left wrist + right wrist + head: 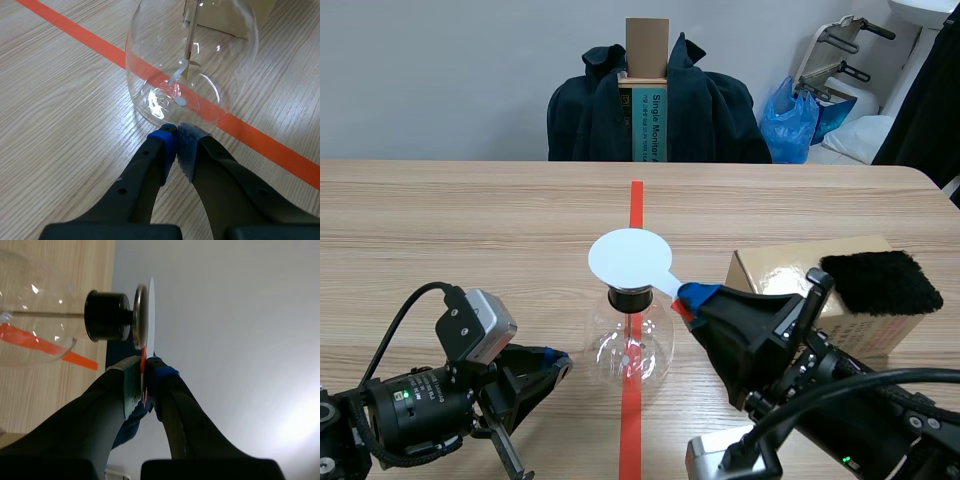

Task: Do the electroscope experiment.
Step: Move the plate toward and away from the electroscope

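The electroscope, a round glass flask (628,348) with a black stopper (629,298), stands on the red tape line at mid table. A white disc (631,258) lies flat on its metal top plate (140,315). My right gripper (690,298) is shut on the disc's thin white handle (143,371), just right of the stopper (105,315). My left gripper (560,362) rests low on the table, shut on nothing, its tips (176,137) at the flask's (195,60) base. Inside the glass, a rod with small foil leaves (181,75) hangs.
A cardboard box (790,275) with a black furry cloth (880,282) on top stands right of the flask, behind my right arm. Across the table is a chair draped with a dark jacket (655,110). A blue bag (790,125) sits beyond the far edge.
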`<control>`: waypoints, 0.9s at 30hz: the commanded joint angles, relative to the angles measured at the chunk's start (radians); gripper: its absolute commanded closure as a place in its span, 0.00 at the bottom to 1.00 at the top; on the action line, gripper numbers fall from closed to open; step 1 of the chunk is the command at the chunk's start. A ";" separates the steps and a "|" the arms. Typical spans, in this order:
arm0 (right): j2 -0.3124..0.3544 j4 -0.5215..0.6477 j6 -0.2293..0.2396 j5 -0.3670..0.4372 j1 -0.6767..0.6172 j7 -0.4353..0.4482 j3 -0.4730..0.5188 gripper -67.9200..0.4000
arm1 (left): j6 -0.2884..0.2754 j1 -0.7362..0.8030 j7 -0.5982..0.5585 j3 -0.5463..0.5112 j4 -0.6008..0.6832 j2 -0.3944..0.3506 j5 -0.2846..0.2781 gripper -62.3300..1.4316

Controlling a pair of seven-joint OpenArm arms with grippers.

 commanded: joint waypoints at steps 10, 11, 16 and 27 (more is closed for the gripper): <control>0.011 0.021 -0.014 0.004 0.006 0.039 0.009 0.98 | -0.001 -0.006 -0.017 -0.002 0.020 0.000 -0.010 0.93; 0.011 0.021 -0.014 0.004 0.006 0.039 0.009 0.98 | -0.001 -0.006 -0.017 -0.002 0.020 0.000 -0.010 0.93; 0.011 0.021 -0.014 0.004 0.006 0.037 0.009 0.98 | -0.001 -0.006 -0.017 -0.002 0.020 0.000 -0.010 0.93; 0.011 0.021 -0.014 0.004 0.006 -0.124 0.009 0.98 | -0.001 -0.006 -0.016 -0.002 0.020 0.000 -0.010 0.93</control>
